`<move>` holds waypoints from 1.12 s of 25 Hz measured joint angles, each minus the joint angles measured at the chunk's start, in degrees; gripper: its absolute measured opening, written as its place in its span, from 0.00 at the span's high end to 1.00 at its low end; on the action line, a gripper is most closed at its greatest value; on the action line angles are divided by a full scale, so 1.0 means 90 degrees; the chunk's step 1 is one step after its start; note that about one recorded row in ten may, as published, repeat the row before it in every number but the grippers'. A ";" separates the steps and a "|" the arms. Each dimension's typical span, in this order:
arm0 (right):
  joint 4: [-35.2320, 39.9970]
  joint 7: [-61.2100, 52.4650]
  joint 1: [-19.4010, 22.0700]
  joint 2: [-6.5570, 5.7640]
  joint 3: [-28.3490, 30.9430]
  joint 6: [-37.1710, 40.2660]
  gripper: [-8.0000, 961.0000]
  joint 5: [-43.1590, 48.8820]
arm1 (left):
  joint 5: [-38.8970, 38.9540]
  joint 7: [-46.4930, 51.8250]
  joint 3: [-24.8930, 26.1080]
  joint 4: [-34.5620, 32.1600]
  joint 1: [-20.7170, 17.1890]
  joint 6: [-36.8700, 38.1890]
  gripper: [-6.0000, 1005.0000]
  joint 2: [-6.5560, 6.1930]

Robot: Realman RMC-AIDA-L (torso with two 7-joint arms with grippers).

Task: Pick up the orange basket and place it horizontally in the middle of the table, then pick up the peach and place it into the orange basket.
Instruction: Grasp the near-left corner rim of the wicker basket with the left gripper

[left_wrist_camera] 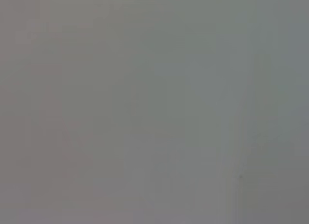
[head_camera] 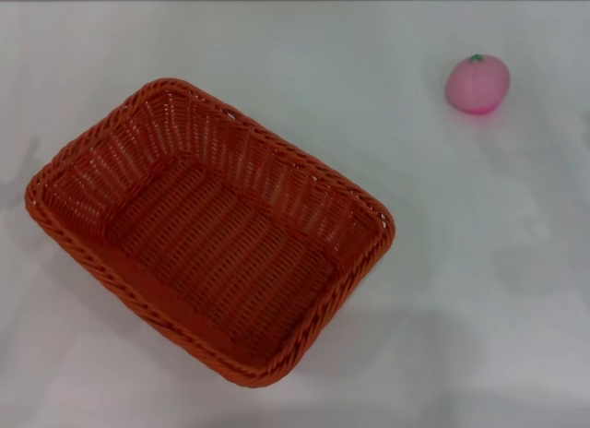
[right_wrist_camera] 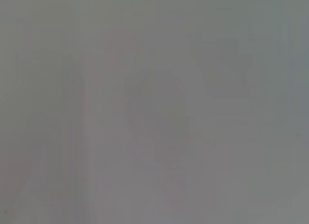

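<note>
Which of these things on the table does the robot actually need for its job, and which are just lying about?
Needed for the job:
- orange basket, empty, lying at an angle
- peach, far right of the basket, apart from it
- table, where the basket goes

Just lying about:
- nothing else in view

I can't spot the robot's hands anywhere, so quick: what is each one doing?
Left gripper: not in view, so it cannot be told.
Right gripper: not in view, so it cannot be told.

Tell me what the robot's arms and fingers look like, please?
None of these pictures shows them. The head view holds only the orange basket and the peach on the white table; both wrist views show plain grey. Their colour, shape, cables and markings cannot be told.
</note>
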State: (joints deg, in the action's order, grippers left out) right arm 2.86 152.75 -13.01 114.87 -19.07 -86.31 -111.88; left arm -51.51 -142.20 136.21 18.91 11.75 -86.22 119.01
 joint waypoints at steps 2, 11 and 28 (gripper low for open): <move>-0.0001 0.0000 0.0003 0.0000 0.0000 0.0000 0.11 0.0000 | 0.0000 0.0000 0.0000 -0.0001 -0.0004 0.0000 0.17 0.0000; -0.0005 0.0000 0.0018 0.0001 0.0000 0.0000 0.12 0.0000 | 0.0000 0.0000 0.0002 -0.0010 -0.0007 -0.0001 0.17 0.0000; 0.0014 0.0002 -0.0042 0.0000 0.0022 0.0019 0.13 0.0000 | -0.1256 0.2532 -0.0098 0.1829 -0.0199 0.0491 0.17 -0.0058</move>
State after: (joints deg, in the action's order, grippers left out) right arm 2.98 152.77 -13.39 114.87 -18.87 -86.14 -111.88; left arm -62.82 -119.41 135.33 35.37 9.96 -81.80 118.48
